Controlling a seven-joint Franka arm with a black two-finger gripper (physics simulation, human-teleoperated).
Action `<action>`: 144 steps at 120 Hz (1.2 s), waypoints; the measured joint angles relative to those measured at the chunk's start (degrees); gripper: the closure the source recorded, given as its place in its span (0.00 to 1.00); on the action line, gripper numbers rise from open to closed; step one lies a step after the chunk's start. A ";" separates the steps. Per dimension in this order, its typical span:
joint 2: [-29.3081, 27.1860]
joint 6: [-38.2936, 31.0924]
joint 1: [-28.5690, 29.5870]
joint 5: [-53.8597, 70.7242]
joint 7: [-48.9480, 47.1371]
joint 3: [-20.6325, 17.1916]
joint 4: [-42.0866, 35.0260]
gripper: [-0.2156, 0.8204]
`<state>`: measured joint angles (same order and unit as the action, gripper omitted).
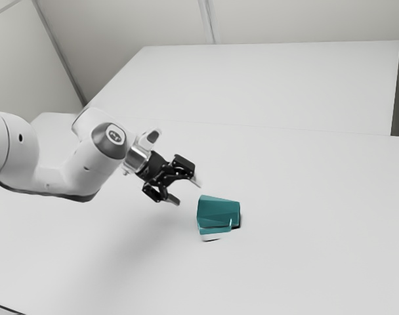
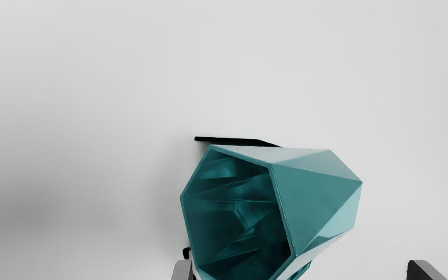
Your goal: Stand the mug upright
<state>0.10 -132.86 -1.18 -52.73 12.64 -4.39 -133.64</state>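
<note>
Hanging wide open w/ nothing held, gripper (image 1: 187, 191) is approx. ctr of ext. view; teal mug (image 1: 218, 211) lies on its side just below ctr, prob. untouched, atop white table (image 1: 304, 262).

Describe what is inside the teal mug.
The mug lies on its side. Through its mouth, the wrist view shows faceted teal inner walls and no visible contents. Its own side wall covers part of the interior, so what is there cannot be seen.
</note>
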 joint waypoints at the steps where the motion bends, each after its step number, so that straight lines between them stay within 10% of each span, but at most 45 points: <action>1: 0.05 0.05 0.02 -0.32 0.40 0.01 -0.02 0.21; 112: 10.07 5.87 0.69 -21.29 31.65 -0.28 2.15 0.21; 144: 10.60 6.58 0.65 -22.58 36.26 -0.35 2.32 0.53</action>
<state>10.69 -126.28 -0.53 -75.31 48.90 -4.74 -131.33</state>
